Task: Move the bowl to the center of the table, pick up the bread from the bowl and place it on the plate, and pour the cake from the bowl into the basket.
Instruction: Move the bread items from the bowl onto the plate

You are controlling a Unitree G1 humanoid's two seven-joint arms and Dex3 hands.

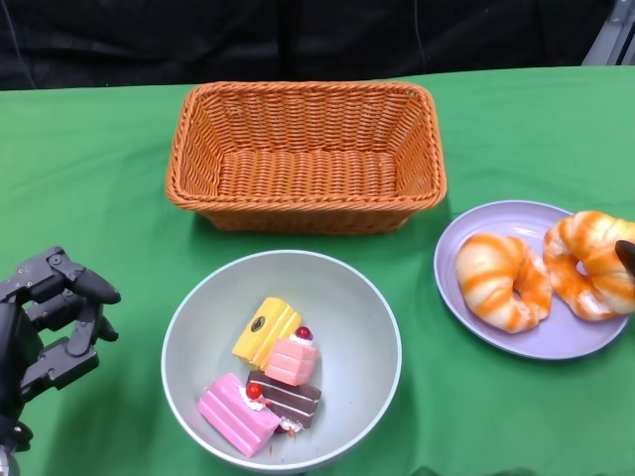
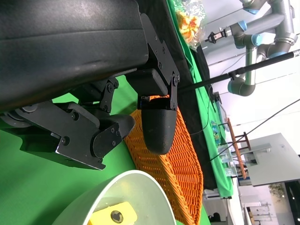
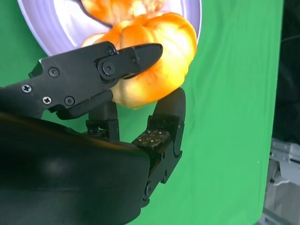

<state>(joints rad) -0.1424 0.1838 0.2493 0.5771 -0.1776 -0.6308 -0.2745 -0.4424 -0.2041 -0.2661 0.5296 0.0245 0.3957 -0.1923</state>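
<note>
A grey bowl (image 1: 282, 359) sits at the near centre of a green-clothed table (image 1: 89, 169), holding four small cake pieces: a yellow cake (image 1: 265, 330) at 11 o'clock within the cluster, a pale pink cake (image 1: 292, 360) topped with a red cherry in the middle, a chocolate cake (image 1: 286, 400) at 5 o'clock and a bright pink cake (image 1: 236, 414) at 7 o'clock, all touching or overlapping. At 12 o'clock from the bowl, near its rim but apart from it, stands an orange wicker basket (image 1: 306, 157). At 2 o'clock from the bowl lies a lavender plate (image 1: 476, 226) carrying two orange-striped pieces of bread, the left bread (image 1: 501, 280) lying free and the right bread (image 1: 593, 263) at the plate's 3 o'clock edge. The right hand (image 3: 140, 89) (only a black fingertip of it shows in the head view) is opening at that right bread, one finger across its top and another at its edge, as the right wrist view shows. The left hand (image 1: 45, 332) hovers over the cloth at 9 o'clock from the bowl, apart from it, fingers loosely curled and parted, holding nothing
</note>
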